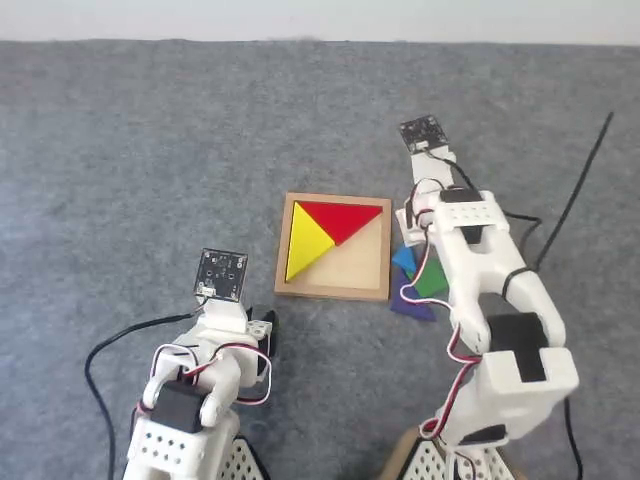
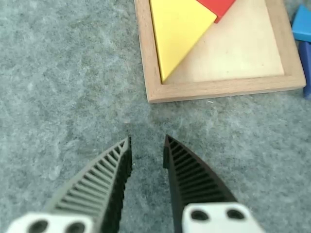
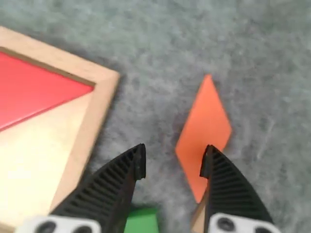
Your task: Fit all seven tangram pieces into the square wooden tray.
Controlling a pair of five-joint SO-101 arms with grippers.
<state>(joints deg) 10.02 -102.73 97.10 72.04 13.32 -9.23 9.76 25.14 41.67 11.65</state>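
The left gripper (image 2: 147,141), narrowly parted, is held over the grey carpet (image 1: 150,150) before the square wooden tray (image 1: 335,291) at mid-surface. A yellow triangle (image 1: 305,243) and a red triangle (image 1: 342,218) are seated along its left and far edges. A blue piece (image 1: 404,258), a green piece (image 1: 433,281) and a purple piece (image 1: 411,304) off its right edge are half hidden by the right arm (image 1: 480,260). The right gripper (image 3: 175,148) is spread wider beside an orange parallelogram (image 3: 204,121). A pale wall (image 1: 300,18) is seen beyond.

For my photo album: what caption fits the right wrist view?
Open right tool over grey carpet, between the tray and an orange piece; a red triangle lies inside.
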